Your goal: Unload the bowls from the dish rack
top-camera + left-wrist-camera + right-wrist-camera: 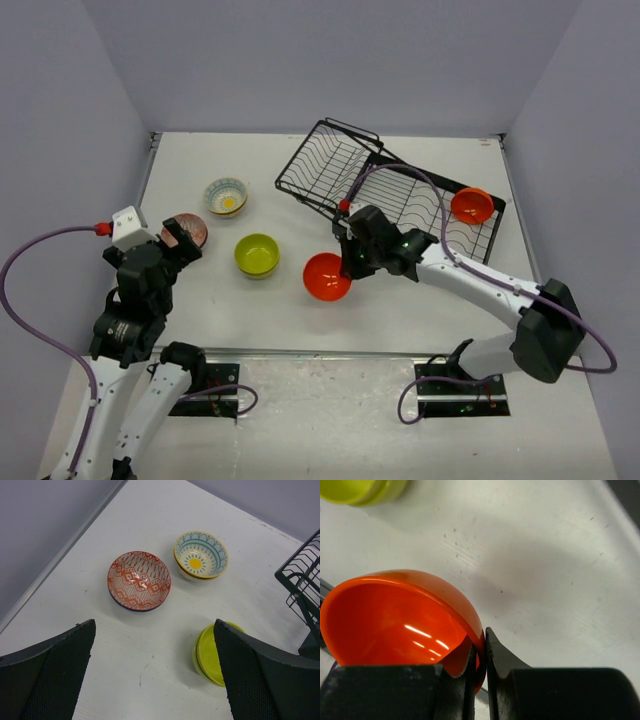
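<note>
My right gripper [345,265] is shut on the rim of an orange bowl [326,277], held over the table in front of the black dish rack [340,165]; the wrist view shows the bowl [400,620] pinched between the fingers. A second orange bowl [472,205] sits in the rack's right section. A lime green bowl [257,254], a floral bowl with a yellow centre [226,196] and a red patterned bowl [139,580] stand on the table to the left. My left gripper [182,240] is open and empty above the red patterned bowl.
The rack's left section is tilted up at the back. Grey walls close the table on three sides. Purple cables run along both arms. The lime bowl [212,652] and rack corner [302,582] show in the left wrist view.
</note>
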